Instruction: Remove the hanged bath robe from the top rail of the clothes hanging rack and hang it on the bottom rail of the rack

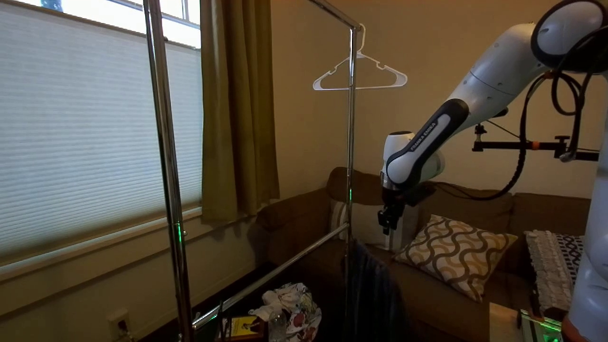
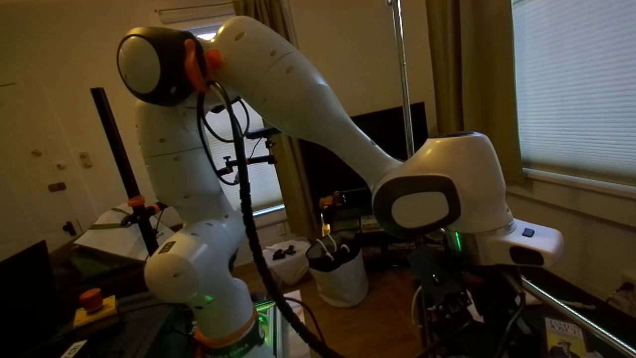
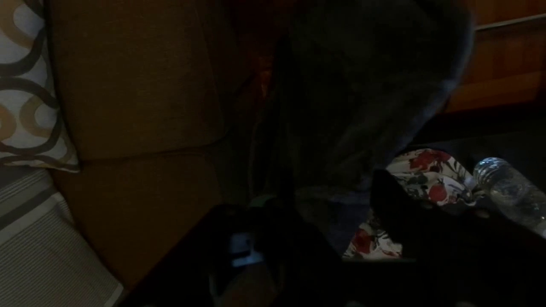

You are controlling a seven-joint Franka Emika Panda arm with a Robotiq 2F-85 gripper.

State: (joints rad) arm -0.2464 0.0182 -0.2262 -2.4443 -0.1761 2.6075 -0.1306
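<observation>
The dark bath robe (image 1: 375, 292) hangs low beside the far post of the rack (image 1: 351, 137), its support not distinguishable. Near that post, the tool (image 1: 388, 225) points down over the robe; in the wrist view its fingers (image 3: 396, 209) stand apart, robe visible between them. Above, a white hanger (image 1: 362, 55) hooks the rack's top rail (image 1: 335, 13). The sofa (image 1: 441, 304) and patterned cushion (image 1: 458, 251) lie beyond the rack; floral cloth (image 1: 298, 304), clear bottle (image 1: 277, 326) and yellow book (image 1: 246, 325) are near its bottom rail (image 1: 294, 261).
</observation>
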